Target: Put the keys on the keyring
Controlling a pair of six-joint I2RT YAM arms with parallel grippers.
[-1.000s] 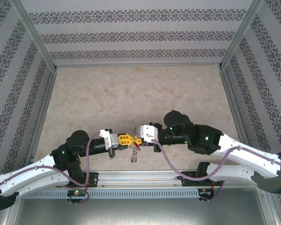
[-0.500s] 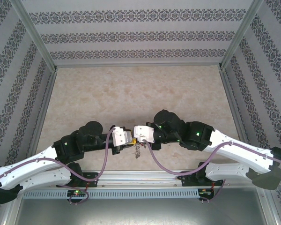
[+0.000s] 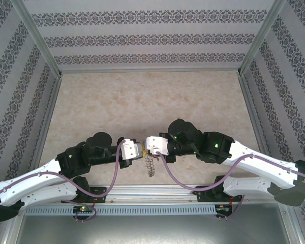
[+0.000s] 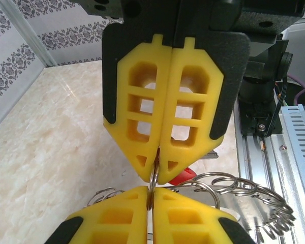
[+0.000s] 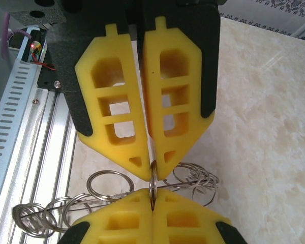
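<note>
Scene: two arms meeting tip to tip above the near part of a marbled table (image 3: 142, 101), close to the metal rail (image 3: 157, 192).
Left gripper (image 4: 151, 199): not quite closed, yellow pads (image 4: 112, 218) closing on one thin loop of the keyring (image 4: 234, 185), the loop seen edge-on in the seam.
Right gripper (image 5: 152, 199): closed, clamped on the same loop from the opposite side, tips almost touching those of the left.
Keyring: held off the table between both sets of fingertips. In the top view, hanging as a short silvery chain-like strand just below the meeting point. In the wrist views, fanned out in overlapping wire loops to either side of the pinch (too tangled to count).
Key (image 4: 185, 175): red head peeking out just beside the right gripper's tips in the left wrist view, close against the loops. Blade partly hidden. Threaded on the ring or merely lying against it, impossible to tell.
Backdrop: patterned walls (image 3: 152, 40) on three sides.
</note>
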